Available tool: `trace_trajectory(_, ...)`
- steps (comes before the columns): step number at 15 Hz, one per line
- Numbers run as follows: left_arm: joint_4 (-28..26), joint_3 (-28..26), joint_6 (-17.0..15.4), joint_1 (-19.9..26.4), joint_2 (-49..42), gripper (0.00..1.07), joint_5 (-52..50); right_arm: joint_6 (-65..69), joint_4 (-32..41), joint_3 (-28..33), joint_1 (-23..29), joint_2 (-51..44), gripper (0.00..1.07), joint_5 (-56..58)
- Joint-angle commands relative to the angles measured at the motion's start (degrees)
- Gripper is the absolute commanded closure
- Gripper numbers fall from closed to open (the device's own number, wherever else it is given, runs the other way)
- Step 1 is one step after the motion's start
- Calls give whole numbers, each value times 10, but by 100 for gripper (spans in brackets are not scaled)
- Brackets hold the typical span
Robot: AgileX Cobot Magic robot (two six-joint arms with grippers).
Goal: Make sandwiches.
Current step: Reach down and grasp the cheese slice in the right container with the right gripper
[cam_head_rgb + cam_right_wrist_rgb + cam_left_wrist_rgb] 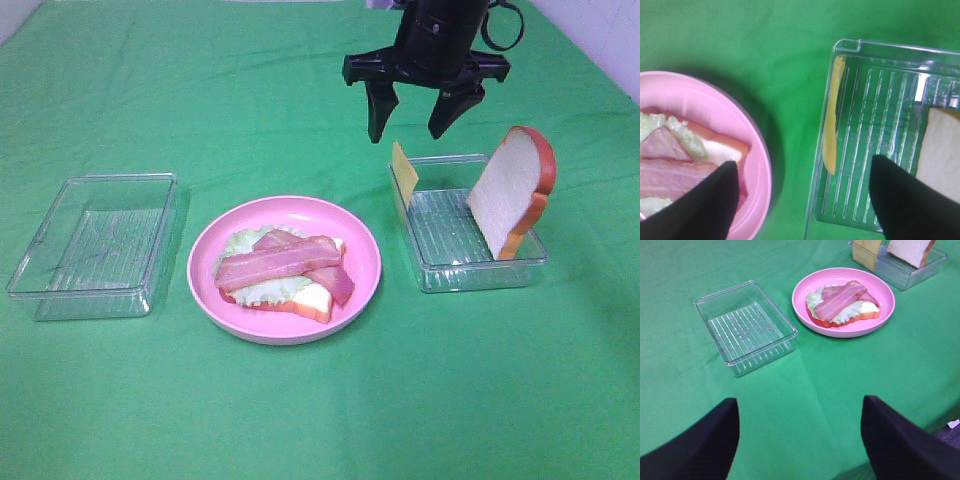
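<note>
Round pink plate [300,212] carries the open sandwich [285,272]: white bread [312,298], crinkled pale lettuce [262,291], two glossy bacon strips [275,262] crossed on top. Right gripper [407,133] hangs with jaws spread above the thin yellow cheese square [404,172], which stands on edge against a wall of the ribbed clear box [480,275], right of the sandwich; a crusted bread slice [508,190] leans at the opposite wall. Left gripper [800,401] is spread too, well apart from the sandwich

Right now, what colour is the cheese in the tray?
Yellow. The cheese shows best from the right wrist view.

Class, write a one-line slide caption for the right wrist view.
Open right gripper above cheese in the clear tray, half-built sandwich on the plate alongside.
</note>
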Motion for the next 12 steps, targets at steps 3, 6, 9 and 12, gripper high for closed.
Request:
trace_trajectory(3, -1, 1, 0, -2, -13, 40, -5, -18, 24, -10, -13, 36, 39, -19)
trace_trajectory(6, -1, 1, 0, -2, -13, 40, -5, -18, 19, -10, -13, 53, 45, -28)
trace_trajectory(9, -1, 1, 0, -2, -13, 40, -5, -19, 15, -10, -13, 66, 49, -29)
trace_trajectory(12, -1, 1, 0, -2, -13, 40, -5, -18, 8, -10, -13, 69, 75, -28)
